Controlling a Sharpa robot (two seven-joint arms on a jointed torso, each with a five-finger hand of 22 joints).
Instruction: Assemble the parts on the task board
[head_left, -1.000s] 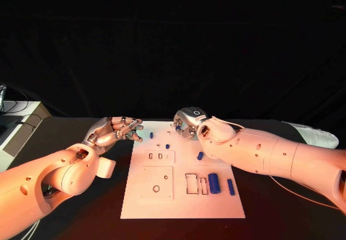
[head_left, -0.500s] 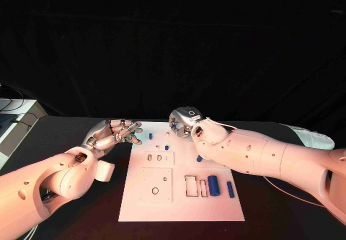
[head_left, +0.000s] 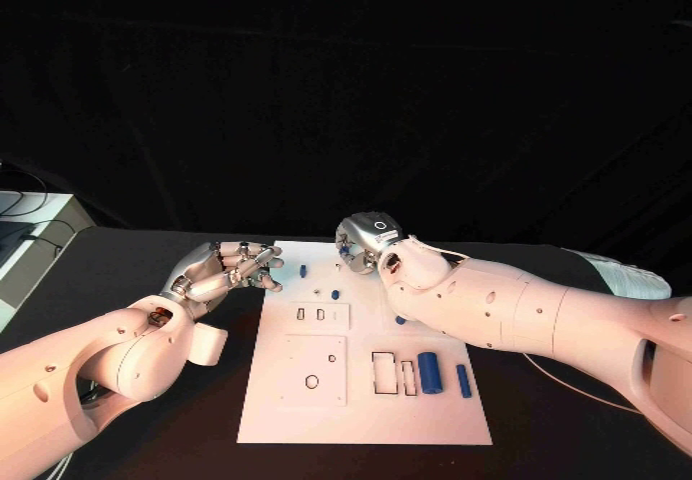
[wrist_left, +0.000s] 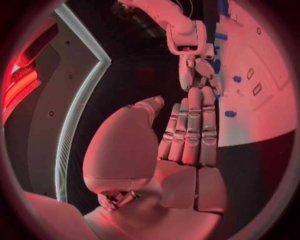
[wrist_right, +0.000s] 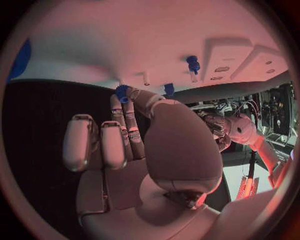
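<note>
On the black table (head_left: 173, 270) the white board (head_left: 368, 400) is seen with most work still undone. Two blue rods (head_left: 428, 372) lie loose at about four o'clock on the board, beside an unfilled rectangular slot (head_left: 384, 372); smaller blue pieces (head_left: 335, 294) are scattered toward twelve o'clock. A small blue toothed part (wrist_right: 121, 93) is pinched at the fingertips of the right hand (head_left: 364, 245), held over the board's far edge. The left hand (head_left: 231, 268) is kept at the board's ten o'clock with fingers curled; nothing appears to be held, though this cannot be told for certain.
</note>
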